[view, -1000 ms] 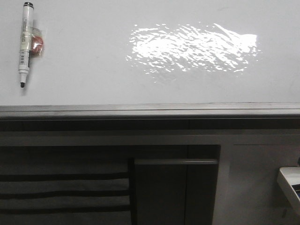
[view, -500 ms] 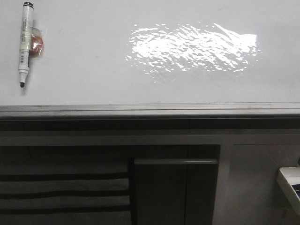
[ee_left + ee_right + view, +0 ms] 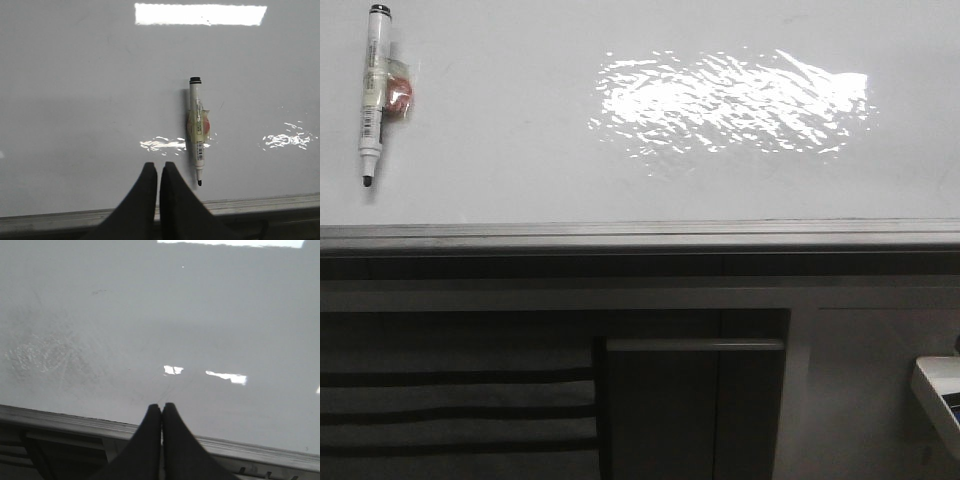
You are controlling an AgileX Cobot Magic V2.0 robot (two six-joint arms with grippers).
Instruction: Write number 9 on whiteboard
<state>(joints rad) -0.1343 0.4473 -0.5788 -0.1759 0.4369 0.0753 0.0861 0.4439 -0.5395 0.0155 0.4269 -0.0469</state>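
Observation:
The whiteboard (image 3: 520,150) is glossy white with a rippled glare patch (image 3: 730,100) and a grey metal edge strip (image 3: 640,235). No number 9 shows on it. A white marker (image 3: 372,95), black tip uncapped and toward the near edge, lies at its far left with a reddish tag taped to it. In the left wrist view my left gripper (image 3: 158,166) is shut and empty, just left of the marker's (image 3: 196,130) tip. My right gripper (image 3: 161,406) is shut and empty over the bare board (image 3: 160,315) by its edge. Neither gripper shows in the front view.
Dark grey cabinet panels (image 3: 690,410) and slatted strips (image 3: 450,410) lie below the board's edge. A white object's corner (image 3: 938,400) sits at the lower right. A faint smudged patch (image 3: 40,355) marks the board in the right wrist view.
The white object at the lower right has stayed in the same place in the front view. The marker and board have not moved.

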